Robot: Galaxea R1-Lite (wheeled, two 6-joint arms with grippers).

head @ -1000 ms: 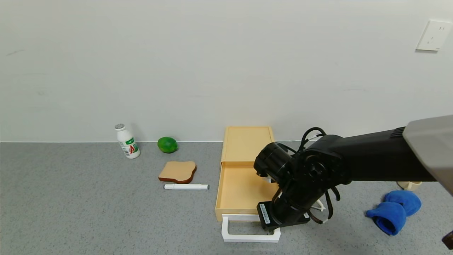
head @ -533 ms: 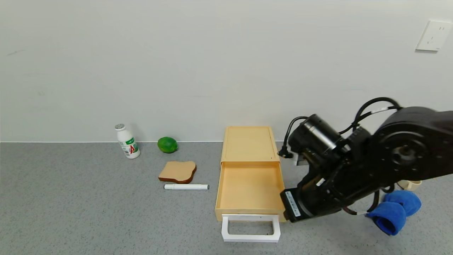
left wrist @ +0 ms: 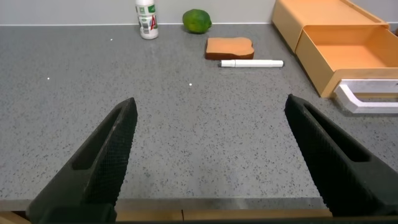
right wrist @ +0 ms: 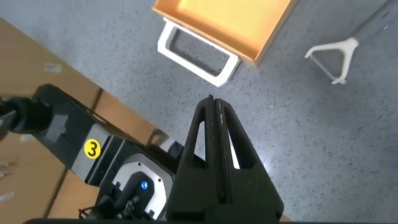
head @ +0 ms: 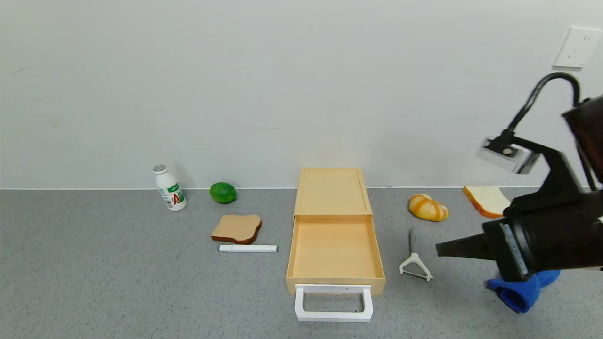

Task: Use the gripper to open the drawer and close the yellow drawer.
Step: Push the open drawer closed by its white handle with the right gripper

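My head camera looks forward and down from well back, taking in the counter, the wall and the drawer [head: 335, 245] at centre. My left wrist camera sits low near the counter edge, looking across it between my left gripper [left wrist: 214, 155] fingers. My right wrist camera looks steeply down past my right gripper [right wrist: 214, 118]. All three share the drawer's white handle [head: 334, 304].
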